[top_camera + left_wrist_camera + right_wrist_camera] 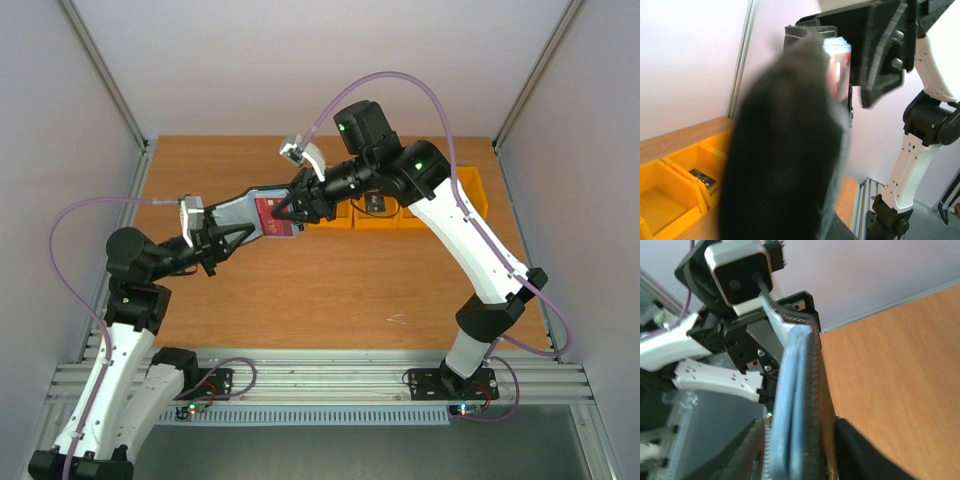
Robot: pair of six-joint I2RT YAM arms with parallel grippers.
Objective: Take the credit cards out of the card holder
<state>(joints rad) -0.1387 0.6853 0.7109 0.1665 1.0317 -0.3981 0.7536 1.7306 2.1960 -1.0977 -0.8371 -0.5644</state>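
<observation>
Holder (pixel 240 212) aloft over counter (pixel 400 285), left hand (pixel 235 235) clamped on its near end, red card (pixel 268 208) showing, right hand (pixel 285 214) straddling far end, grip unclear, possibly loose

No text can be read. The red card (pixel 272 213) in the card holder (pixel 237 212) bears white lettering too small to make out. At eight o'clock in the left wrist view, a dark label (pixel 702 176) in a yellow bin (pixel 690 155) shows only illegible print.
</observation>
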